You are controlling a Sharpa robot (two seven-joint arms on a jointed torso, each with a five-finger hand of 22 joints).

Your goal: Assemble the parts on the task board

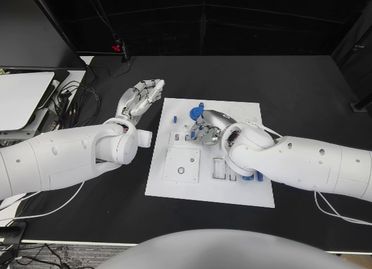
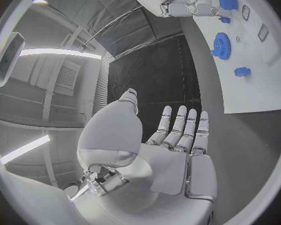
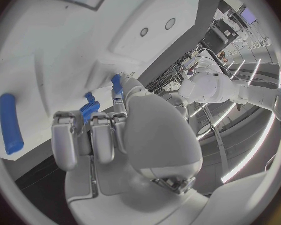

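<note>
In the head view, the white task board (image 1: 210, 185) is seen mid-bench; the right hand (image 1: 204, 130) is lowered onto it, its grasp hidden; the left hand (image 1: 142, 96) is spread beside it, empty; in the left wrist view, a blue gear (image 2: 221, 46) stands on the board; in the right wrist view, a loose blue peg (image 3: 10, 123) is still unplaced, so assembly is judged partial.

The task board (image 1: 235, 190) is being used as the landmark, lying in the middle of the table (image 1: 315, 84). The left hand (image 1: 142, 98) is being held over the table just beside the board's far left corner. The right hand (image 1: 206, 126) is being held over the board's far middle part, with a gear (image 1: 196, 114) lying on the board beside it. A cylinder (image 3: 10, 122) is lying on the board near that hand.
</note>
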